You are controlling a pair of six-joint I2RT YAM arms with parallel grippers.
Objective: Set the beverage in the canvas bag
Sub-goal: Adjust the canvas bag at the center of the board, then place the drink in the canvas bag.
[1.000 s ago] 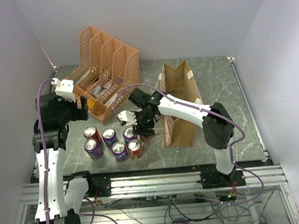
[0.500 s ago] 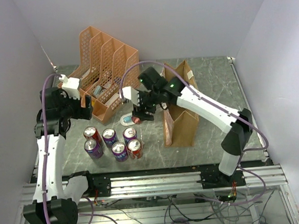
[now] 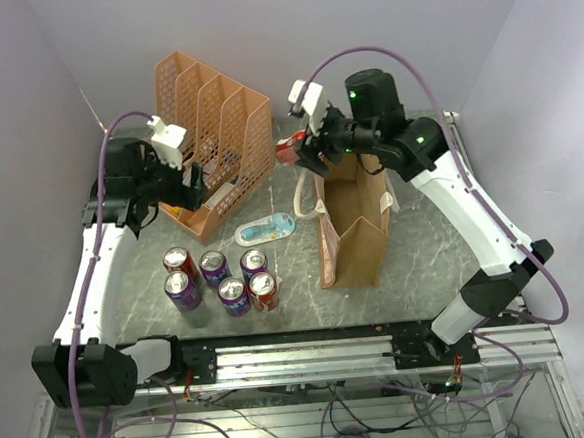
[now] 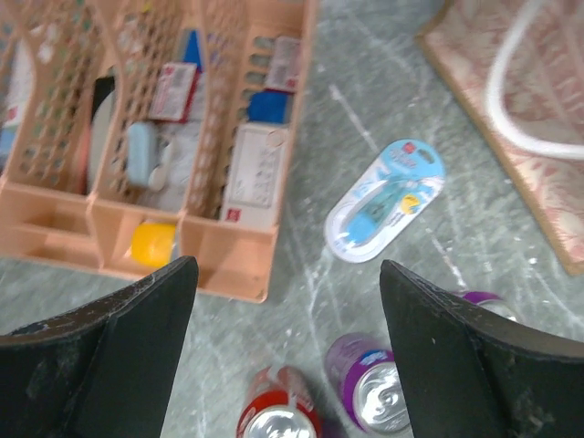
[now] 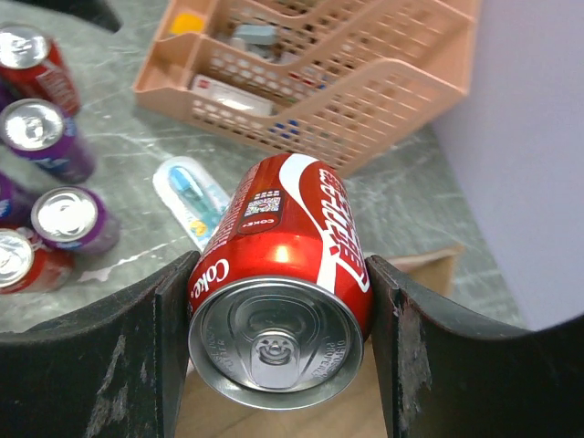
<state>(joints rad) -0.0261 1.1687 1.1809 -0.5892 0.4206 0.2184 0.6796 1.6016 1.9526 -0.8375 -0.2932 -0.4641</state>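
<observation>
1 red aluminium cola can [image 5: 292,228] clamped in right end effector [image 5: 281,274], airborne at rear-left rim of the 1 tan canvas bag [image 3: 353,237], not inside. 6 red/purple cans [image 3: 233,293] upright on grey marbled surface [image 3: 428,234]. 1 blue-white blister pack [image 3: 266,228], 1 orange mesh file organiser [image 3: 227,123]. Left end effector [image 4: 287,274] spread apart, empty.

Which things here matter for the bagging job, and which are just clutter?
Job: Coke can, gripped in the right claw; canvas bag; six more upright cans, probably next.
Lying about: orange file organiser with its contents; blue packet lying flat.
</observation>
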